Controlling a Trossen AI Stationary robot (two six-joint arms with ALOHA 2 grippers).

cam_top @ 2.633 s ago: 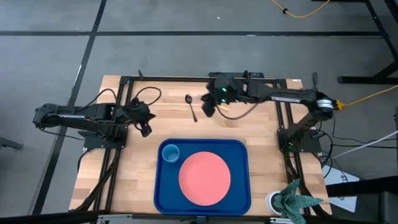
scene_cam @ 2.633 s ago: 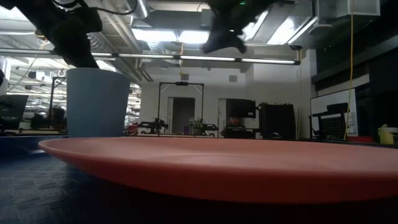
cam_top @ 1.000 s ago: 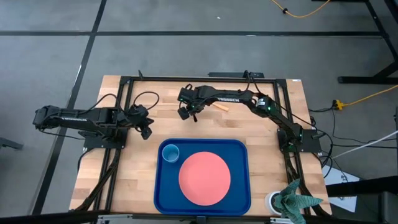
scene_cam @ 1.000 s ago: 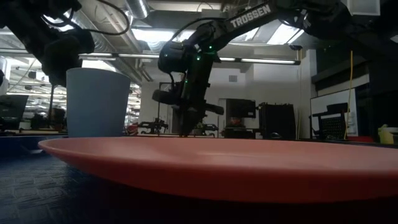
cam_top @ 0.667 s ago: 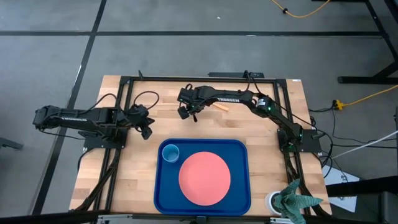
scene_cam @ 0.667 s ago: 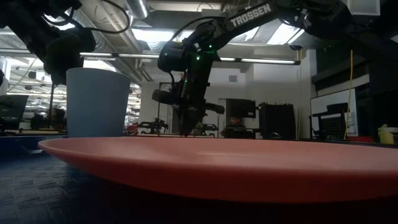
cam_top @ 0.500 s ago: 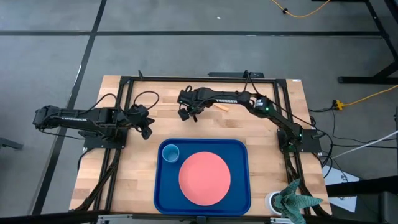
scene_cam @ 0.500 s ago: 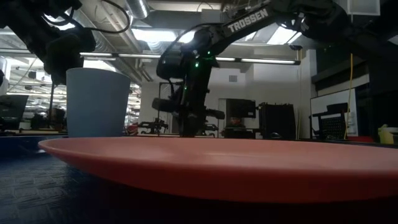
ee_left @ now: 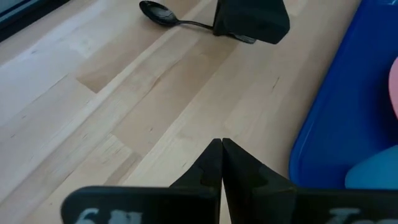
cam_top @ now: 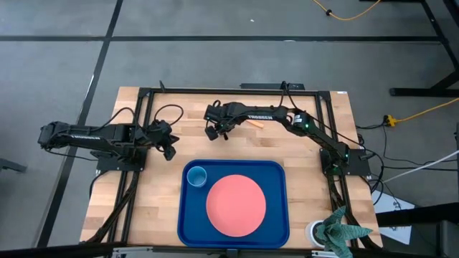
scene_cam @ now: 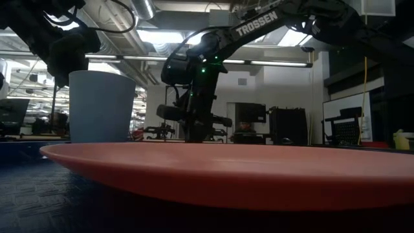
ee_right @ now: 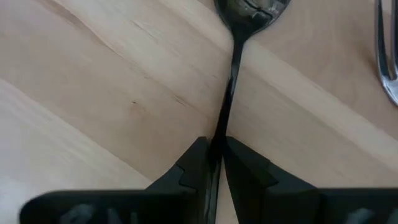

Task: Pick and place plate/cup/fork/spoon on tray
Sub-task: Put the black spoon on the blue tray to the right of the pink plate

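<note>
The dark spoon [ee_right: 231,68] lies on the wooden table beyond the tray's far edge, with its bowl [ee_left: 155,10] toward the far side. My right gripper [cam_top: 218,130] stands over it, part open around its handle. The fork [cam_top: 255,123] lies just right of it, partly under the right arm, and its tines [ee_right: 387,59] show in the right wrist view. The dark-blue tray [cam_top: 277,215] holds the salmon-pink plate [cam_top: 236,204] and the light-blue cup [cam_top: 196,175]. My left gripper [ee_left: 222,148] is shut and empty, above the table left of the tray's far left corner. My right gripper has the spoon's thin handle [ee_right: 221,127] between its two fingertips, toward the handle's free end. The fingers come from above, pointing down, one on each side of the handle. The spoon's bowl lies on the table; it is not lifted.
A white round container with a green plant [cam_top: 336,231] stands at the table's near right corner. Dark frame rails run along the table's left, right and far edges. Bare wood lies left and right of the tray.
My right gripper has gone down a long way onto the spoon, staying over the same spot on the table. The spoon, fork, plate and cup have kept their places.
</note>
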